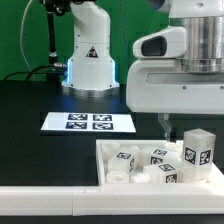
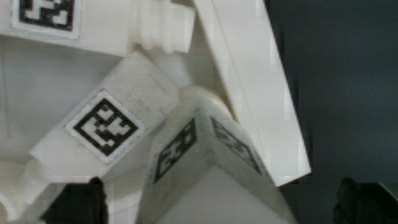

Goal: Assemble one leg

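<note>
Several white legs with black-and-white tags lie in the white walled tray (image 1: pixel 105 165) at the exterior view's lower right. One leg (image 1: pixel 197 150) stands upright at the tray's right end; others (image 1: pixel 128 156) lie tilted in the middle. My gripper (image 1: pixel 168 130) hangs over the tray's far side, around the top of the upright leg. In the wrist view the gripper (image 2: pixel 217 200) is open, with its dark fingertips (image 2: pixel 80 200) wide apart. The upright leg (image 2: pixel 121 122) with tagged faces stands between and below them. I see dark space between the leg and the other fingertip.
The marker board (image 1: pixel 88 122) lies flat on the black table left of the tray. The robot's white base (image 1: pixel 88 62) stands at the back. A white rail (image 1: pixel 50 198) runs along the front edge.
</note>
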Available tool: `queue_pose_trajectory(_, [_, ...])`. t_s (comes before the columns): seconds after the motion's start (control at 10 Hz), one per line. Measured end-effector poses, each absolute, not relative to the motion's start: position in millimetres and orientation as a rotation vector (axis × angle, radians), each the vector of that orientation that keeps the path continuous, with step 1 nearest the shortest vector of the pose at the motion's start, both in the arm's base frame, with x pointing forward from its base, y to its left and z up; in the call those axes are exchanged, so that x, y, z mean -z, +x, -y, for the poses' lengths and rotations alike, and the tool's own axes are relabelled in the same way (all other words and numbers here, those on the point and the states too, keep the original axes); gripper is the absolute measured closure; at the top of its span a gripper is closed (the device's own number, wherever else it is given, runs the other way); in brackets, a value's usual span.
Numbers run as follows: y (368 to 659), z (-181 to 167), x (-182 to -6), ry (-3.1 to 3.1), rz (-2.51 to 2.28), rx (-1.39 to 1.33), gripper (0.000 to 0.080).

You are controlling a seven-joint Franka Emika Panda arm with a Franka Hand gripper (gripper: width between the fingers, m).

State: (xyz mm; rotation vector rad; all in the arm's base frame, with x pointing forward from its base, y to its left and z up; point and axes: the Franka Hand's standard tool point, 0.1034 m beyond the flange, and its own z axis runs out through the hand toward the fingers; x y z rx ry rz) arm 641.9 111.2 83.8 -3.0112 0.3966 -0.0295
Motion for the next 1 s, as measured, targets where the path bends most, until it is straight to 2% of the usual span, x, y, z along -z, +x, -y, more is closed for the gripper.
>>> queue_pose_trajectory(0.2, [642, -110, -83.9, -3.051, -0.098, 0.046, 0.0151])
queue_pose_trajectory(0.5, [650, -100, -88.4, -3.026, 0.624, 0.097, 0.0151])
queue_pose_trajectory(0.6, [650, -101, -88.2, -3.031, 0.580, 0.095, 0.0151])
queue_pose_trajectory(0.7, [650, -101, -88.2, -3.037, 0.549, 0.094, 0.0294])
queue_pose_trajectory(0.8, [650, -101, -88.2, -3.039, 0.528, 0.093, 0.0294])
queue_pose_trajectory(0.9, [649, -102, -88.2, -3.053, 0.405, 0.090, 0.0432])
queue_pose_trajectory(1.0, [649, -102, -88.2, -3.063, 0.300, 0.087, 0.0517])
